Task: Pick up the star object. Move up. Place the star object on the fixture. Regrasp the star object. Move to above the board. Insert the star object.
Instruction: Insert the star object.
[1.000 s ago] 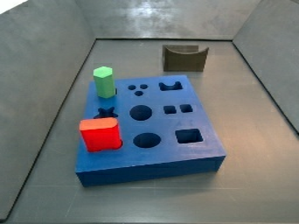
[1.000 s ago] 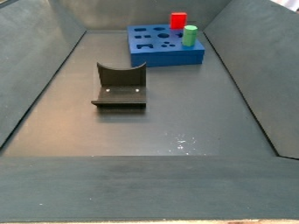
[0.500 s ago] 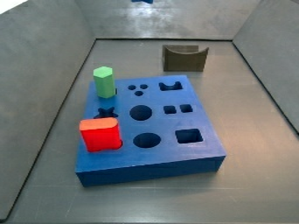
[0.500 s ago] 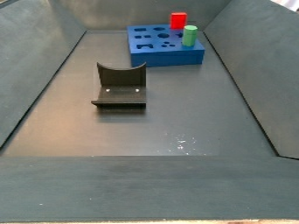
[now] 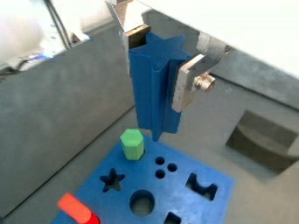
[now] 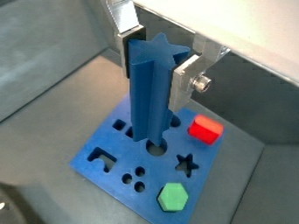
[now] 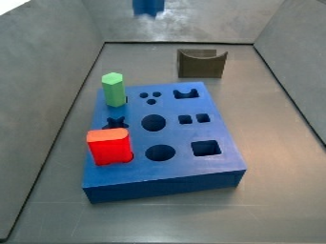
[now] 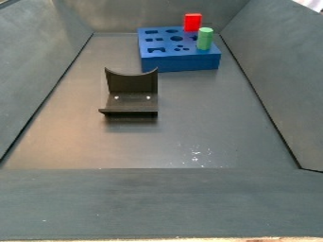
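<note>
Lower now, the blue star-shaped peg [image 7: 149, 7] (only its tip) pokes into the top of a side view. Both wrist views show the gripper [image 5: 158, 52] with its 2 silver fingers [image 6: 187, 80] pinching the peg upright above the big blue board [image 6: 135, 153] with holes.

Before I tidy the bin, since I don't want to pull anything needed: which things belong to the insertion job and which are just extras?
In the job:
- star object, clamped upright in the gripper, high over the board
- board, star hole open
- fixture, nothing on it

Extras:
- green hexagonal peg, standing in the board
- red block, standing in the board
</note>
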